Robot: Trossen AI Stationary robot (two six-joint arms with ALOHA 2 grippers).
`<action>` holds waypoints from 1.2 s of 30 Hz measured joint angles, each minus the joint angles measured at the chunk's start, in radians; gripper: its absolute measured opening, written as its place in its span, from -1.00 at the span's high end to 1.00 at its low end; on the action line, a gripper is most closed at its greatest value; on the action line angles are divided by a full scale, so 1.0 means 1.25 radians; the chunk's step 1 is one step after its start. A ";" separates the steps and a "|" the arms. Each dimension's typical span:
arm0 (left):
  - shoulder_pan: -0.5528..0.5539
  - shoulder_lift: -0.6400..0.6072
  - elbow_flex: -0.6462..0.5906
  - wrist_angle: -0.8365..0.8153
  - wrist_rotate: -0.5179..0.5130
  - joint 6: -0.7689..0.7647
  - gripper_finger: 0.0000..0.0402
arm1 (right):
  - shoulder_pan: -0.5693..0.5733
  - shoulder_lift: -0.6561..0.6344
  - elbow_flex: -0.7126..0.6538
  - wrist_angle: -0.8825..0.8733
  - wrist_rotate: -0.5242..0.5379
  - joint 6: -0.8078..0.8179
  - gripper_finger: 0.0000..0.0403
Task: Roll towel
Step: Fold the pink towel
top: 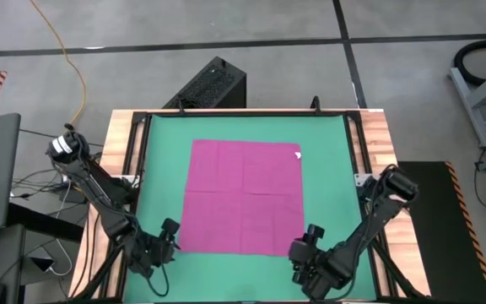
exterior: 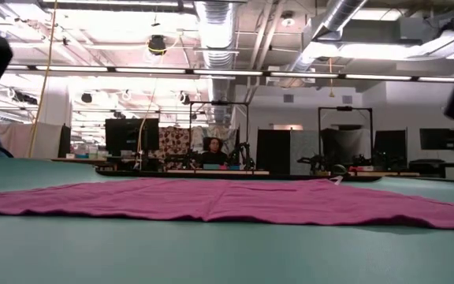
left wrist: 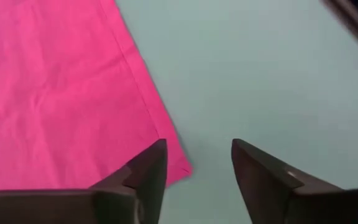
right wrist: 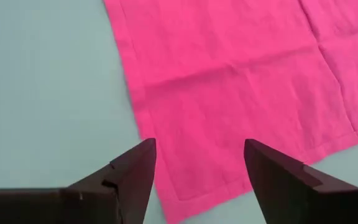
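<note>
Left gripper: jaws apart, empty, at the lower-left corner of the towel, that corner just inside one jaw tip in its wrist view. Right gripper: jaws apart, empty, poised over the lower-right corner.

Towel lies flat, near square, mid-frame on the green bench; white tag at its upper-right corner.

Judgement: both arms equally near the bottom edge; that edge, running left-right between the jaws, is the natural roll start, rolling up-frame.

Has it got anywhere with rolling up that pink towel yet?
Not really. The towel lies spread flat on the green mat, no part rolled. The left gripper and right gripper hover open at its two near corners, holding nothing. Gripping that edge and all the rolling remain.
</note>
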 joint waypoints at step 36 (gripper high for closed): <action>-0.040 0.231 -0.013 0.045 -0.140 -0.168 0.54 | 0.057 -0.002 -0.246 0.244 -0.033 0.182 0.26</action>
